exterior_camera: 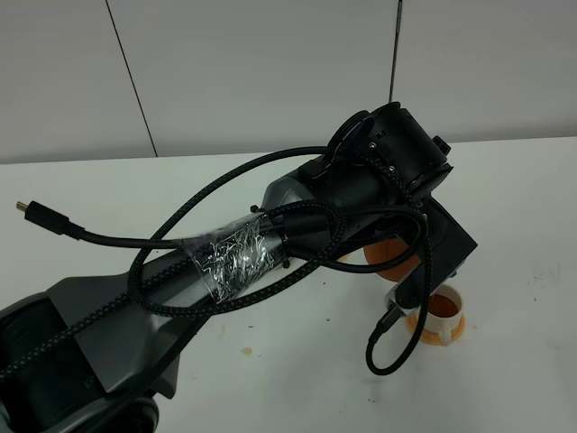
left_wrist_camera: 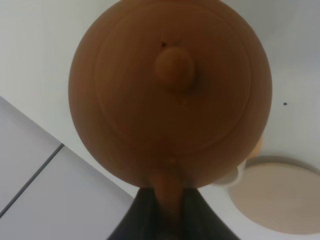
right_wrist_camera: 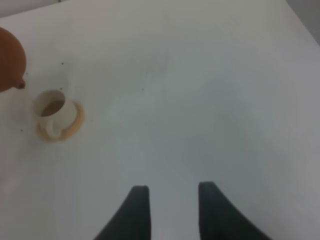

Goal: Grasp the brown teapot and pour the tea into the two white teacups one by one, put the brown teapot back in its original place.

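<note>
My left gripper (left_wrist_camera: 167, 202) is shut on the loop handle of the brown teapot (left_wrist_camera: 170, 90) and holds it above the table. In the exterior high view the teapot (exterior_camera: 395, 257) shows only partly under my left arm. One white teacup (exterior_camera: 442, 308) stands on its orange coaster just beside the teapot. In the right wrist view this cup (right_wrist_camera: 51, 107) looks brownish inside, with the teapot's spout (right_wrist_camera: 20, 85) close by. A bit of a white cup (left_wrist_camera: 239, 174) peeks from behind the teapot. The beige saucer (left_wrist_camera: 280, 197) lies bare. My right gripper (right_wrist_camera: 170, 197) is open and empty over bare table.
My left arm (exterior_camera: 270, 244) with its looping black cables (exterior_camera: 392, 347) reaches across the middle and hides much of the white table (exterior_camera: 523, 198). A grey wall stands behind the table's far edge.
</note>
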Robot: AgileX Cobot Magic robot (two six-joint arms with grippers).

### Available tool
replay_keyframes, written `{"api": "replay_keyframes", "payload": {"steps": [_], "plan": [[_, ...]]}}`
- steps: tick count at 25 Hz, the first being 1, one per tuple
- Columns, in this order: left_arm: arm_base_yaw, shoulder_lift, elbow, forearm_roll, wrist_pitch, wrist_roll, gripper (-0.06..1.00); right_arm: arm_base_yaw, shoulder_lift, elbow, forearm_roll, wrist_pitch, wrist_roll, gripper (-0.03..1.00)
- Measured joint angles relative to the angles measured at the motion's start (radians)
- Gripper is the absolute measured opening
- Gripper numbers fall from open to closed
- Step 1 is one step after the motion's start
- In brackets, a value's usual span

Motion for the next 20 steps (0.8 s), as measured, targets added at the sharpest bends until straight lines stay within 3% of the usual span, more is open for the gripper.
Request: {"api": "replay_keyframes", "payload": {"steps": [20], "plan": [[0.0,0.0,0.0,-0.004,0.002,0.004,0.18,0.0,0.0,0.0,0.0,0.0,0.0,0.24]]}}
